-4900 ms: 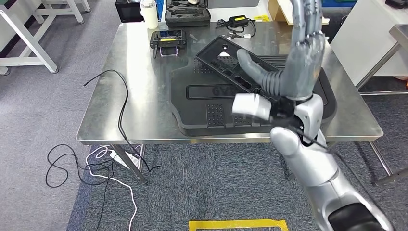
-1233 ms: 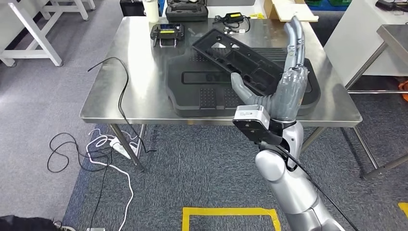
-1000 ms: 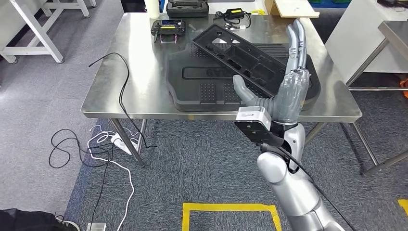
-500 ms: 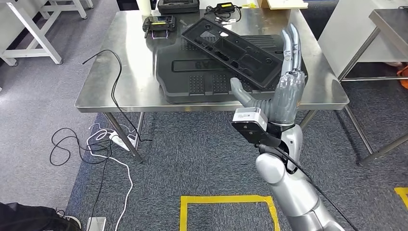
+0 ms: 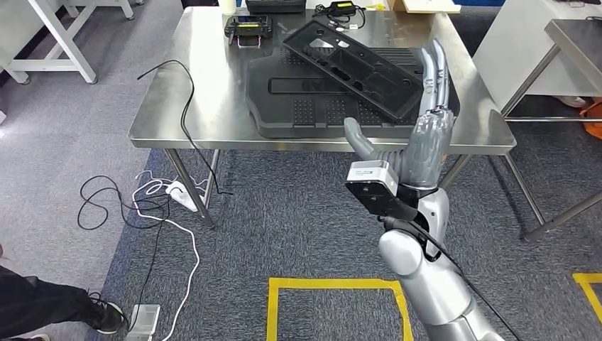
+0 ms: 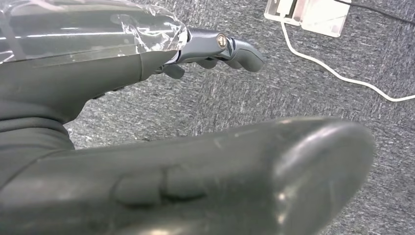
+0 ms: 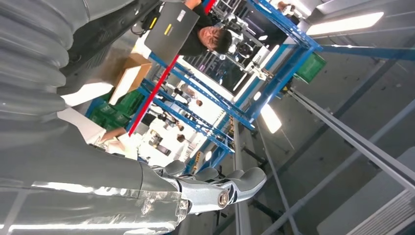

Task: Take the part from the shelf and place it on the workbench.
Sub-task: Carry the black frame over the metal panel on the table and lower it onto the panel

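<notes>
The right hand [image 5: 424, 142] stood raised in front of the workbench's [image 5: 177, 114] near edge, fingers straight up and held apart from the thumb, gripping nothing. Half a second before, it had looked much the same; the whole head picture had shifted between the two moments, so the camera had moved rather than the things, and a person's dark trouser leg and shoe [image 5: 50, 305] showed in the bottom left corner. On the grey carpet near the robot lay a yellow tape outline [image 5: 334, 305], with black and white cables [image 5: 152, 213] trailing under the bench's left corner.

The part [image 5: 355, 64], a long black perforated panel, lay slantwise on top of a larger black moulded tray [image 5: 305, 106], its near end close to the bench's near edge and toward its right side. Beyond it, at the far edge, sat a black controller [image 5: 248, 27] with a yellow strip.

The left wrist view added the left hand [image 6: 210, 46], hanging over the carpet with fingers loosely extended and nothing in them, a white cable [image 6: 337, 73] beneath. The right wrist view looked upward past the right hand's fingers [image 7: 230, 183] to blue racking [image 7: 274, 63] and ceiling lights.
</notes>
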`<move>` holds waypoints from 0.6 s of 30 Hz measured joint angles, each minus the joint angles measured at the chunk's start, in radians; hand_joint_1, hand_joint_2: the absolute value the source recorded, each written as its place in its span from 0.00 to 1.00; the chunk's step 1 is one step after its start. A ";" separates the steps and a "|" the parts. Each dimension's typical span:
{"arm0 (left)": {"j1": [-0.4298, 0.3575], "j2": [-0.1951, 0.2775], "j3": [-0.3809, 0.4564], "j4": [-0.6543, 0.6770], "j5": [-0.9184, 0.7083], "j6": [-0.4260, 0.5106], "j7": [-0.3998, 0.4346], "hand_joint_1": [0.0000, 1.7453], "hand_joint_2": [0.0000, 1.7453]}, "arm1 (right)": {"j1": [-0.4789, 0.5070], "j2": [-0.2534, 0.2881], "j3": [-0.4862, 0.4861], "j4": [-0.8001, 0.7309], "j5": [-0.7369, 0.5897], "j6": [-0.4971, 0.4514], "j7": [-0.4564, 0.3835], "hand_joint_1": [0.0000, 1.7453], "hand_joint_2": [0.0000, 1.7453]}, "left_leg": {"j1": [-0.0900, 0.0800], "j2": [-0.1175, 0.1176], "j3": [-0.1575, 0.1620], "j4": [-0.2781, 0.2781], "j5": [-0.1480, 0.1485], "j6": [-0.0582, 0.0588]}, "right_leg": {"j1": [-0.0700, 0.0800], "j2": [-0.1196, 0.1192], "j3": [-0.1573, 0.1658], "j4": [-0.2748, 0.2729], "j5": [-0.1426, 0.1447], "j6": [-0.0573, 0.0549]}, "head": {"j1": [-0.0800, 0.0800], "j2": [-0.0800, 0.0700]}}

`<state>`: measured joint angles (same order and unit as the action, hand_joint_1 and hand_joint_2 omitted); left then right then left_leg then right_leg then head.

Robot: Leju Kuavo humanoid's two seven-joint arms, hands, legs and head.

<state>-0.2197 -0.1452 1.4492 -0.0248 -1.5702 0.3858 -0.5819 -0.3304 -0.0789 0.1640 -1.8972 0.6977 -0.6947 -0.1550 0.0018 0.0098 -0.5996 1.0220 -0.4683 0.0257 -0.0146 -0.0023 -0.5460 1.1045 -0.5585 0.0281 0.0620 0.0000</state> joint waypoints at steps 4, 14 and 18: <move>0.000 -0.001 0.000 0.000 0.000 0.002 0.000 0.00 0.00 | 0.001 0.000 0.000 -0.002 -0.003 0.000 -0.004 0.00 1.00 | -0.003 -0.001 -0.014 0.008 0.017 -0.023 | 0.006 0.003 0.038 -0.091 0.014 -0.015 | 0.001 0.000; 0.000 -0.002 0.000 0.000 0.000 0.003 0.000 0.00 0.00 | 0.000 0.000 0.000 -0.003 -0.010 0.000 -0.001 0.00 0.50 | 0.012 -0.006 -0.011 0.179 -0.100 -0.054 | -0.003 -0.004 -0.038 -0.087 0.074 -0.041 | -0.020 0.000; -0.001 -0.002 0.000 0.000 0.000 0.003 -0.001 0.00 0.00 | -0.005 0.000 0.000 -0.003 -0.010 0.000 0.006 0.00 0.00 | 0.006 -0.010 0.095 -0.011 -0.068 -0.039 | -0.001 -0.003 -0.050 -0.081 0.089 -0.020 | -0.023 0.000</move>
<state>-0.2211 -0.1469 1.4492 -0.0248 -1.5702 0.3883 -0.5829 -0.3352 -0.0789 0.1640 -1.8997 0.6874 -0.6947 -0.1487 0.0080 -0.0005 -0.5047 1.0113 -0.5358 -0.0138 -0.0156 -0.0055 -0.5963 1.0236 -0.4694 0.0084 0.0393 0.0000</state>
